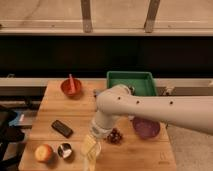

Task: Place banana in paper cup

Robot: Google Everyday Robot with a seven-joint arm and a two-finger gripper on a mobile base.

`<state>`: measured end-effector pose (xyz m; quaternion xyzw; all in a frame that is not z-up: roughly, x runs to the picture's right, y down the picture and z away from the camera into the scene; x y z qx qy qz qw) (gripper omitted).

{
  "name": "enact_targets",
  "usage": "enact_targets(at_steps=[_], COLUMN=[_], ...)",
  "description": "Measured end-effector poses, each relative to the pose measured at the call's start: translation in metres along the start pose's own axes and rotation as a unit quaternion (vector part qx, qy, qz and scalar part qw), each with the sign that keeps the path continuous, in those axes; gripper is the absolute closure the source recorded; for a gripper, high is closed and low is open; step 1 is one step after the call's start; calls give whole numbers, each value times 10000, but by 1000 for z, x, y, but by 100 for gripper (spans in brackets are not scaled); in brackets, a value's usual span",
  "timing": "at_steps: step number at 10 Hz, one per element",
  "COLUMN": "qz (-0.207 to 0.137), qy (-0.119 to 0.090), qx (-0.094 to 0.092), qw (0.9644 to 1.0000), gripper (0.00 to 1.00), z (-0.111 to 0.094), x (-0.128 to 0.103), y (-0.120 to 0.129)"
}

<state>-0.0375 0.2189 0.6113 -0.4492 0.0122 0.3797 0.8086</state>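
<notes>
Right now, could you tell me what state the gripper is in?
Gripper: low over the front edge of the wooden table, with its fingers open.

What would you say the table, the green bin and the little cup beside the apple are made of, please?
The table looks like light, matte wood with faint board lines. The green bin seems to be moulded plastic, evenly coloured. The little cup appears to be shiny metal, judging by its bright glinting rim. The pincer hangs at the table's front edge with its pale yellow fingers open.
</notes>
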Motion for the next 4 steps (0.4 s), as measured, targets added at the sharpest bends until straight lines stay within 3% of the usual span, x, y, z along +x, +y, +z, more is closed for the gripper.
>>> enact_targets(at_steps=[2, 3, 4], qz=[244, 320, 320], qy=[-329, -427, -436], qx=[490, 616, 629], qw=[9980, 9967, 9966], gripper=[20, 20, 20], z=[-28, -35, -35], x=[-3, -4, -4], y=[-13, -16, -16])
